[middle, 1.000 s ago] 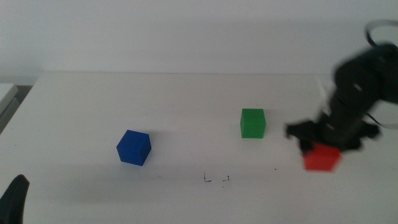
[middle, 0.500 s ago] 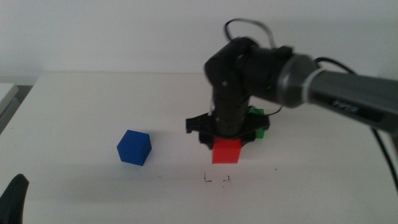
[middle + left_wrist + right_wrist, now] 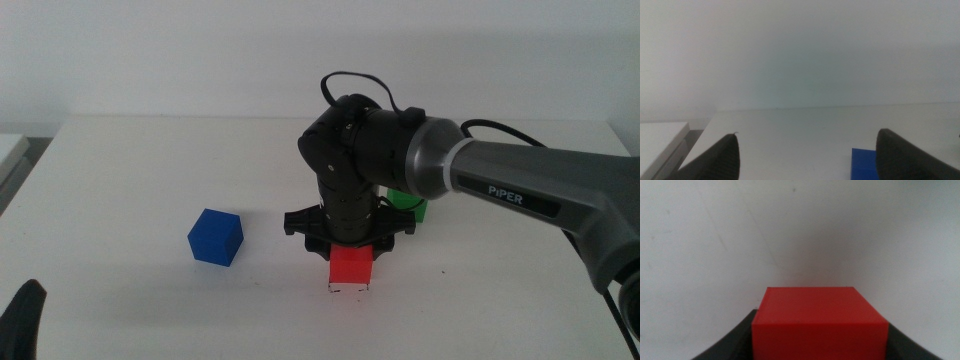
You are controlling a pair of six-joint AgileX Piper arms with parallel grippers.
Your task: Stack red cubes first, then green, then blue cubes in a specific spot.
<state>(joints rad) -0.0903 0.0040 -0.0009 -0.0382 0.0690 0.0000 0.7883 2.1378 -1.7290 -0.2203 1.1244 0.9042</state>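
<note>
White counter [image 3: 150, 160] against a pale wall; right gripper [image 3: 350, 262] fingers clamp the red cube [image 3: 351, 268]; left fingers [image 3: 720, 160] spread apart.

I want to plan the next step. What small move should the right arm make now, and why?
Probably lower the right gripper onto the pencil marks, then open it: the red cube between its fingers appears to be still a little above the table. The green cube comes next.

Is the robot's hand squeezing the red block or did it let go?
Squeezing. The right hand is shut on the red block; its dark jaws press both sides in the right wrist view, right at the table marks.
</note>
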